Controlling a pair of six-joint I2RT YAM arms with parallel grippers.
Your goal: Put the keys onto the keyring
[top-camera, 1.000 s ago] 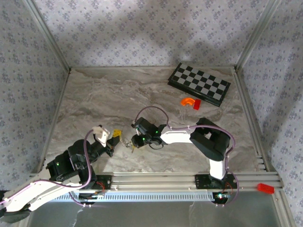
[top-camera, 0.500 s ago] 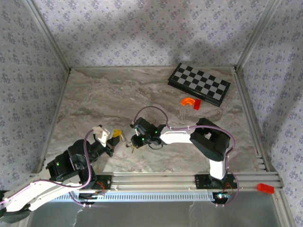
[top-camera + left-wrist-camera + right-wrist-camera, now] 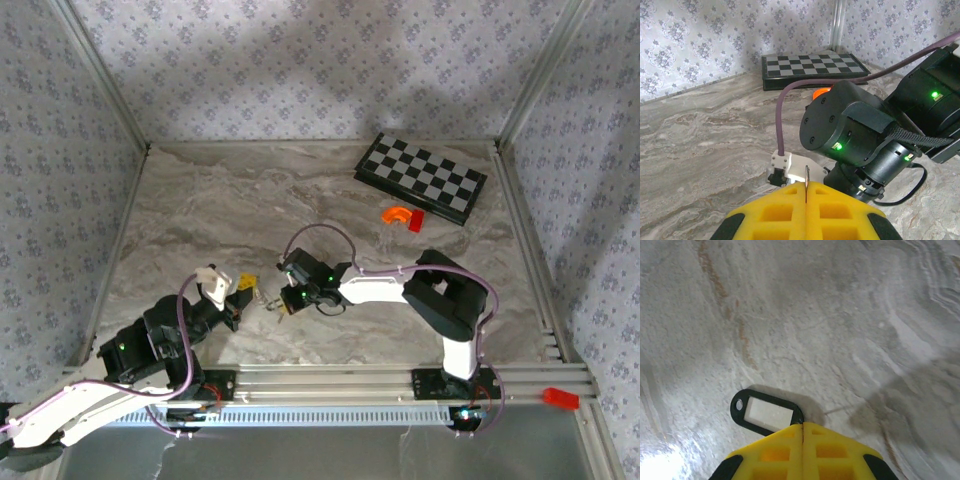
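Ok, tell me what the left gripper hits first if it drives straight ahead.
The right arm's black wrist housing, close ahead of the left gripper, which pinches a thin metal strip, probably the keyring. Depth is unclear; the small white connector below it may touch first.

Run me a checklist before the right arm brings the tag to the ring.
1. Left fingers shut on the keyring: ok; a thin metal edge stands up out of their seam.
2. Right fingers shut on the black oval tag: ok; one end of it sits at the seam.
3. The tag's hole is free: ok; it is at the outer end, uncovered.
4. Ring's opening faces the tag: cannot tell; the ring shows edge-on.
5. The two arms' fingers are close together: not yet; the top view shows them facing, a small gap between, but the left ones are much higher.
6. Chessboard and orange piece are out of the way: ok; both lie far back.
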